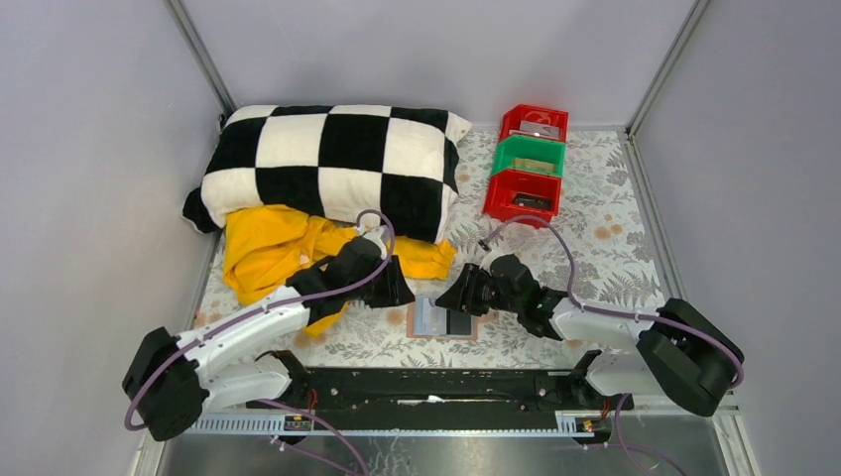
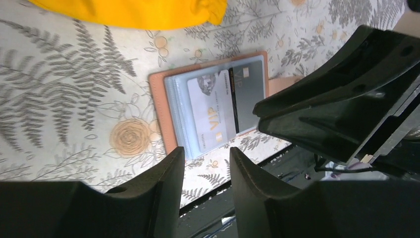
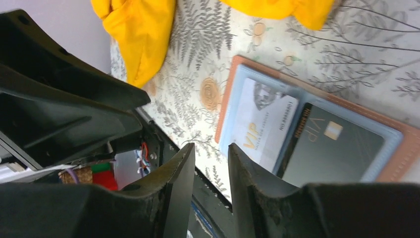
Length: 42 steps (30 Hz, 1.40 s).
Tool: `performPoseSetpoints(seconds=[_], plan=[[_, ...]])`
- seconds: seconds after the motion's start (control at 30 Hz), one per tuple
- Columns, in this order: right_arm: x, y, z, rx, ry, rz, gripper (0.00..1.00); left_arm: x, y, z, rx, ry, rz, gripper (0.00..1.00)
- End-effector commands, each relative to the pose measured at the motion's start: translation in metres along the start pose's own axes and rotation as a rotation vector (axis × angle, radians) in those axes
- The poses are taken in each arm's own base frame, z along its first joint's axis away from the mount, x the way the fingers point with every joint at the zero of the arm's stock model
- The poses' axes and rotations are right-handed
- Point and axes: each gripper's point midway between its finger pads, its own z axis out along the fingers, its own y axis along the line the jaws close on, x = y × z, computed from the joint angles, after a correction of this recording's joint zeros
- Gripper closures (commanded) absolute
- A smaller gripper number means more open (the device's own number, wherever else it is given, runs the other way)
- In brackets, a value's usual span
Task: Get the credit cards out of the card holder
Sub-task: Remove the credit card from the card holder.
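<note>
A black-and-white checkered pillow [image 1: 332,164] lies at the back left of a table covered in a pale cloth [image 1: 615,228] printed with grey ferns and orange flowers. A crumpled yellow garment [image 1: 283,248] lies against the pillow's near edge, partly tucked under it. At the back right, three small plastic bins touch in a row running away from the viewer: a red bin [image 1: 523,193] nearest, a green bin [image 1: 530,155] in the middle, another red bin [image 1: 536,121] farthest. Each holds something small, too unclear to name. Plain grey walls [image 1: 89,149] enclose the table.
</note>
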Motion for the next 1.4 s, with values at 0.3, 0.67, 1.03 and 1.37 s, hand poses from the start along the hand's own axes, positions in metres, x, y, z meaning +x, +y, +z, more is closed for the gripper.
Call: performPoseSetpoints(seconds=[0.3, 0.67, 1.03, 1.37], plan=[[0.017, -0.049, 0.006, 0.149, 0.010, 0.110, 0.63, 0.019, -0.023, 0.048, 0.173, 0.082, -0.077, 0.59], [0.022, -0.049, 0.017, 0.070, 0.040, 0.223, 0.63, 0.056, 0.012, 0.075, 0.082, 0.188, -0.114, 0.61], [0.019, -0.042, 0.010, 0.006, 0.001, 0.278, 0.92, 0.064, 0.021, 0.078, 0.056, 0.211, -0.115, 0.61], [0.012, -0.063, -0.015, 0.095, -0.063, 0.245, 1.00, 0.060, 0.029, 0.072, 0.011, 0.195, -0.104, 0.61]])
